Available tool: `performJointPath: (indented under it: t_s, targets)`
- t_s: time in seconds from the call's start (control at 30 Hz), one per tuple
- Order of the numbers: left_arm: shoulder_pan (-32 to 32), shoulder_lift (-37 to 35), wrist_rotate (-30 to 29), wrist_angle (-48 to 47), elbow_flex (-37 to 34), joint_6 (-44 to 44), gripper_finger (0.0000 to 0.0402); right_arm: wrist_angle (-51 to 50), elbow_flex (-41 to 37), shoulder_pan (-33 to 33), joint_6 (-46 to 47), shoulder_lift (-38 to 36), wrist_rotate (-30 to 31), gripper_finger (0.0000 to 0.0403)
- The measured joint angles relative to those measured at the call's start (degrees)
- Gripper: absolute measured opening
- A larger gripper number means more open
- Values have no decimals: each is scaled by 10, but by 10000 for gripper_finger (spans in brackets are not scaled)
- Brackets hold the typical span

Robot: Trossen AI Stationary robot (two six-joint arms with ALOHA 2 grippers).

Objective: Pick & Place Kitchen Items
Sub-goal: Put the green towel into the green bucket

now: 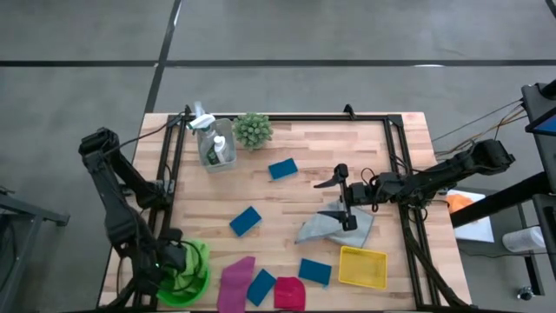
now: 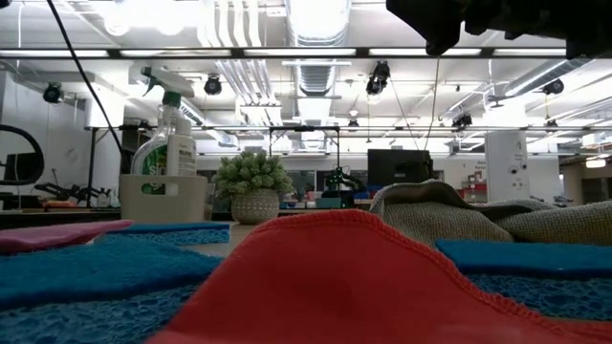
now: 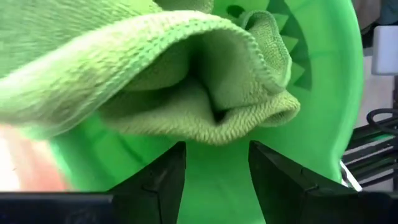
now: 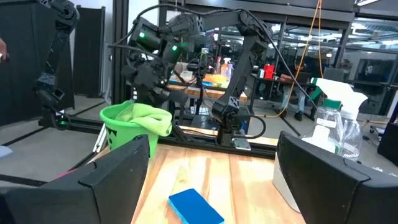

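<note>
1. At the table's near left corner your left gripper [image 3: 214, 180] hangs over the green bowl [image 1: 198, 276], its fingers apart and gripping nothing. The green cloth [image 3: 186, 81] lies bunched just beyond the fingertips, part in the bowl, part draped over its rim. It is soft and light; if you retake it, pinch a thick fold, not a single edge.
2. Next come the pink cloth [image 1: 234, 283], a blue sponge [image 1: 261, 286] and the red cloth [image 1: 289, 293], flat on the wood. The sponges look light and springy; grip across the short sides.
3. At the back, a light grey caddy [image 1: 215, 153] holds a spray bottle [image 2: 164, 129].
4. Your right gripper [image 1: 346, 200] hovers spread wide above the grey cloth [image 1: 334, 228]. Take its raised crease.
5. The yellow tray [image 1: 362, 267] holds nothing.
</note>
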Motion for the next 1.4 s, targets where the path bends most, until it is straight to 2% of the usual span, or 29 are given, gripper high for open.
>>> performJointPath:
  t_s: [0.17, 0.27, 0.37, 0.53, 0.63, 0.87, 1.07, 1.27, 1.4]
  targets:
    - [0, 0, -24, -85, 51, 1, 176, 0, 0, 0, 0, 0, 0, 345]
    - [0, 0, -68, -136, 78, 3, 176, -1, 0, 0, 0, 0, 0, 345]
    - [0, 0, -151, -176, 93, 3, 176, -2, 0, 0, 0, 0, 0, 345]
    - [2, 0, -341, -183, 75, 0, 175, -2, 0, 0, 0, 0, 0, 345]
    - [20, 0, -392, -178, 48, -2, 163, -2, 0, 0, 0, 0, 2, 345]
    - [88, 0, -387, -150, -18, 0, 83, -2, 0, 0, 0, 0, 2, 345]
    - [121, 0, -316, -135, -24, 48, 8, -2, 0, 0, 0, 0, 2, 345]
    - [122, 0, -238, -63, -22, 123, 9, -3, 0, 0, 0, 0, 2, 345]
    - [122, 0, -230, -47, -21, 151, 4, -4, 0, 0, 0, 0, 2, 345]
